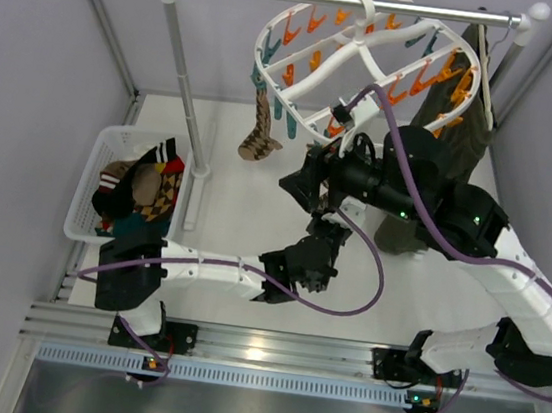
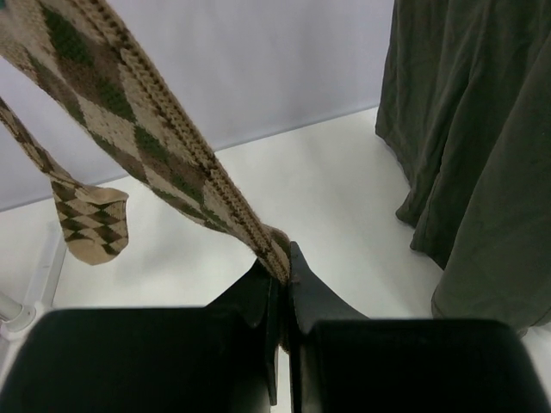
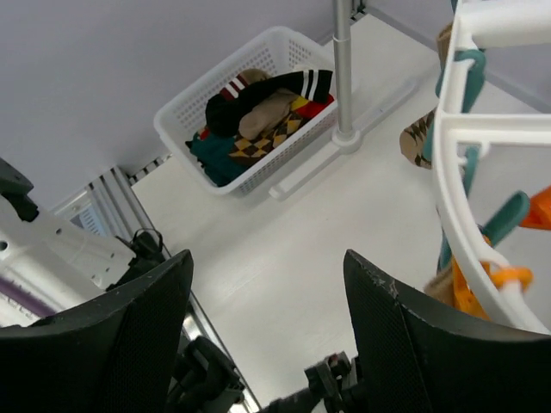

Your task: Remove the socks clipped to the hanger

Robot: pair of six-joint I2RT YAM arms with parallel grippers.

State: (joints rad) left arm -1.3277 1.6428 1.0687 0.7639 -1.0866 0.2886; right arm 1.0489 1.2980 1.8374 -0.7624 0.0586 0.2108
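Your left arm lies low, reaching rightward across the front. The left gripper is pinched tight on an argyle sock. Your right arm folds upward and leftward, with the right gripper raised and its fingers spread wide.

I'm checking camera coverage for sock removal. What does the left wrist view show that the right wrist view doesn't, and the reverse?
Only left wrist: the left gripper shut on an argyle sock stretched straight, and the olive garment. Only right wrist: the open right gripper, the hanger with its pegs, and the basket of socks. Both: the white table and, it seems, a second argyle sock hanging free.
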